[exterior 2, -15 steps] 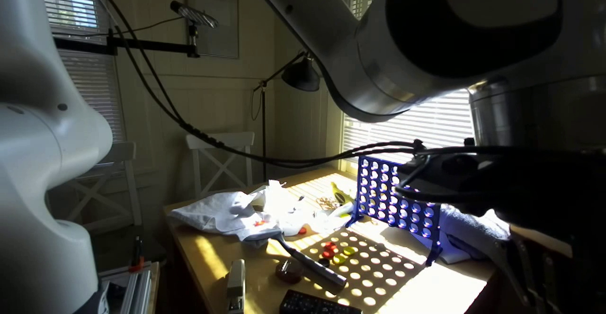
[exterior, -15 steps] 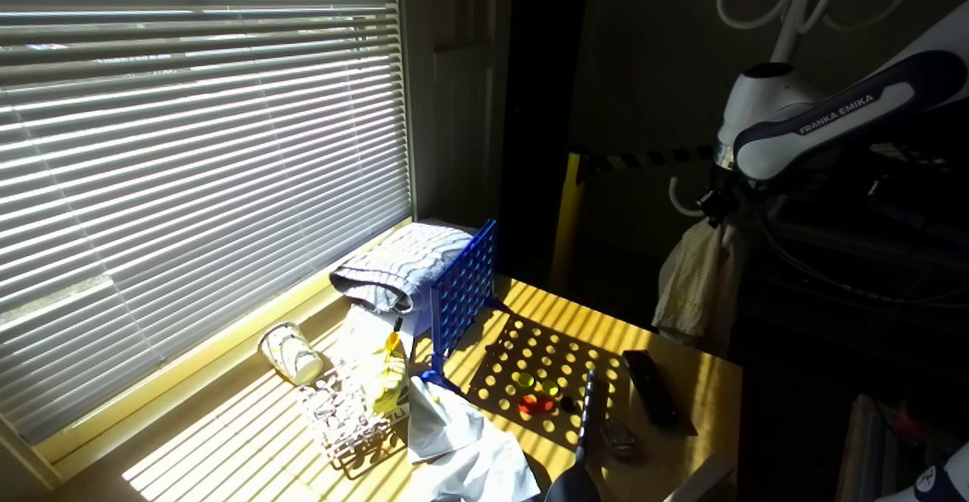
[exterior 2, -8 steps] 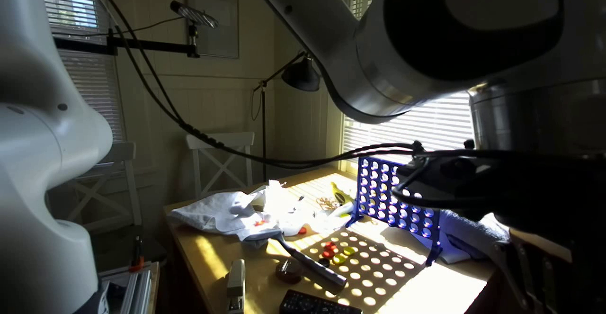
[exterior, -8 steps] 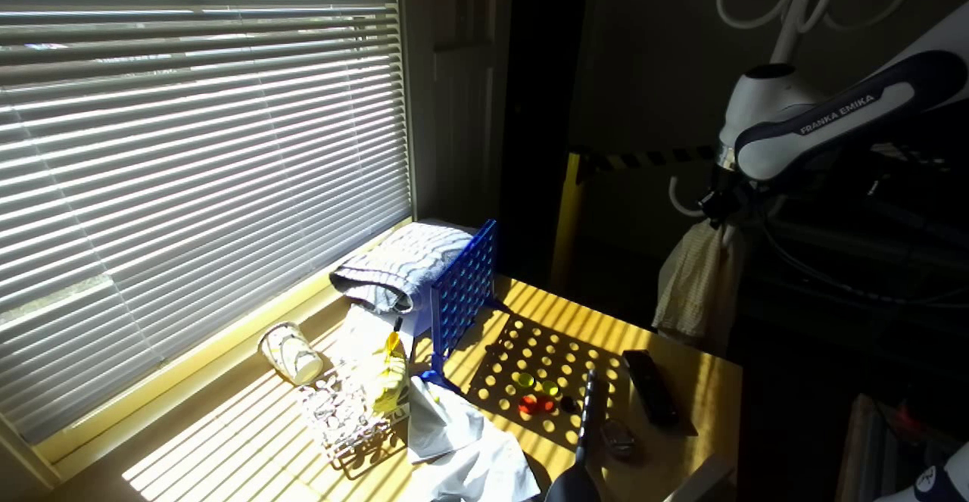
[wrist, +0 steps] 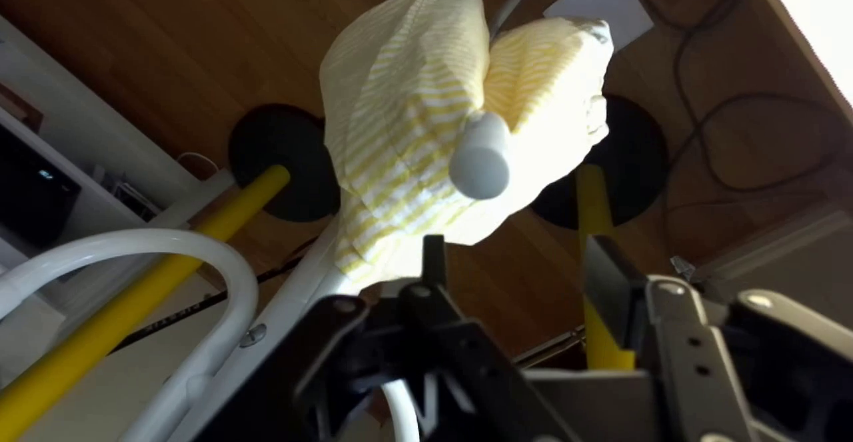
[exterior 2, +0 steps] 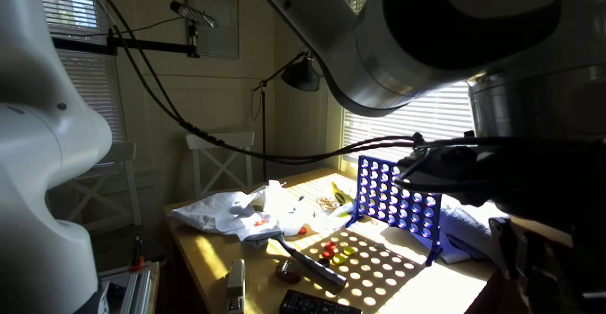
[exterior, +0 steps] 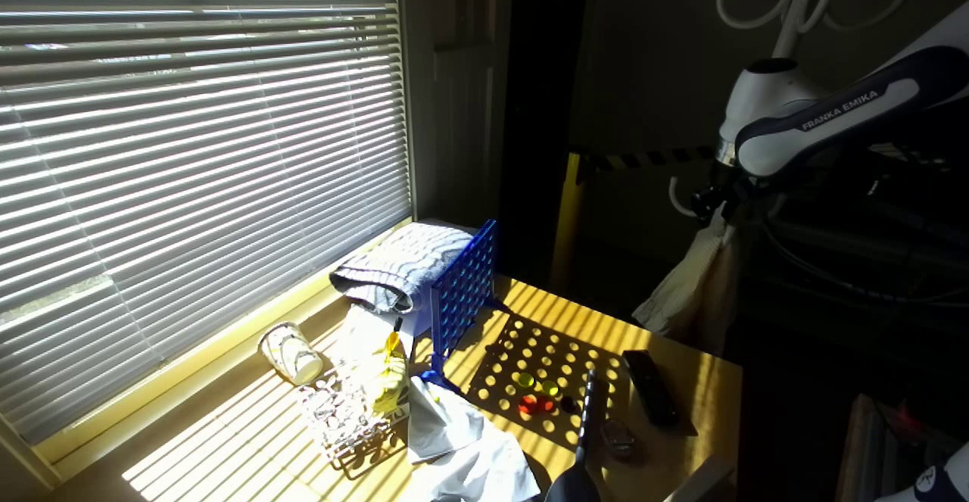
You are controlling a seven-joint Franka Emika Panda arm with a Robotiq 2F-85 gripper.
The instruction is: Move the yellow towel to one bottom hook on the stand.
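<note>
Yellow towel [wrist: 406, 142], one, hangs on one hook [wrist: 480, 163]; one tool [wrist: 520, 272] gapes.

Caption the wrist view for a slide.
Yellow-striped towel hanging on a white hook of the stand, the end effector open and gripping nothing.

This looks like a home or home-like office, with touches of a lab. In an exterior view, slatted blinds [exterior: 204, 146] hang toward ten o'clock, a coat stand [exterior: 789, 32] rises near two, and a wooden table [exterior: 583, 324] around six carries a blue game frame [exterior: 463, 290] and a remote control [exterior: 651, 390]; a robot arm [exterior: 840, 108] and striped barrier tape [exterior: 657, 158], also near two, give the lab note. In an exterior view, a cross-backed chair [exterior 2: 240, 139] stands at nine o'clock and a black lamp [exterior 2: 301, 76] at twelve, before a panelled wall [exterior 2: 218, 105].
</note>
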